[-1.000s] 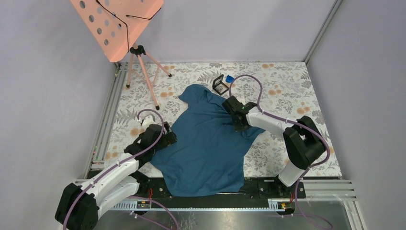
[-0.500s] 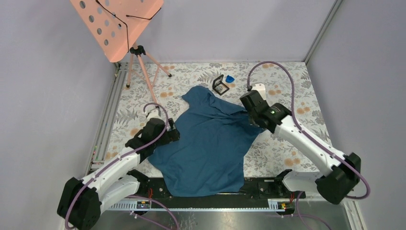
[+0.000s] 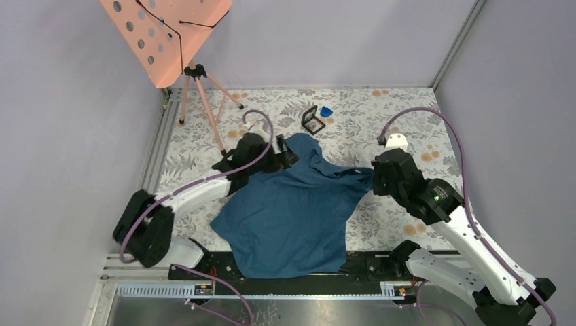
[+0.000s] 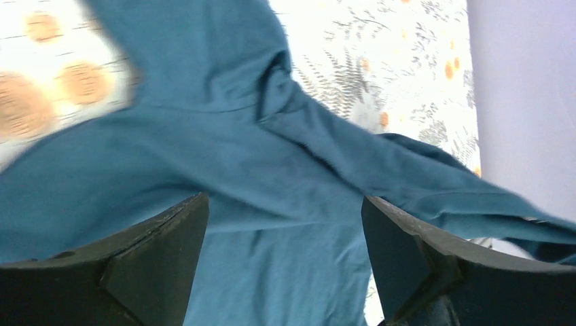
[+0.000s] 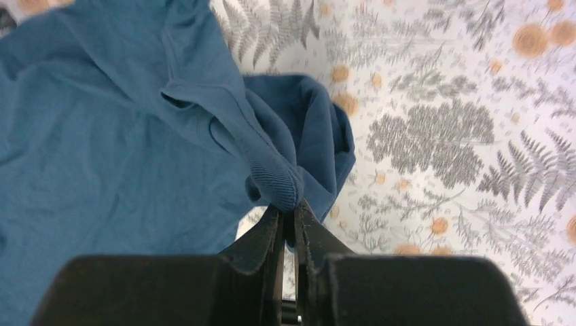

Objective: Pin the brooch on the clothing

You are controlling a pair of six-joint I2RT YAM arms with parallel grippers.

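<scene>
Shirt (image 3: 292,210) on counter (image 3: 407,122): right fingers (image 5: 291,219) clamped on ribbed collar; left fingers (image 3: 288,153) spread wide over far side, gripping nothing.

No readable text, labels, brands or numbers anywhere.

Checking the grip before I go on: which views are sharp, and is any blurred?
Right wrist view: sharp, ribbing of the clothing clear in the right gripper. Left wrist view: soft, tablecloth blurred at upper left. Top view: even light, no glare.
</scene>
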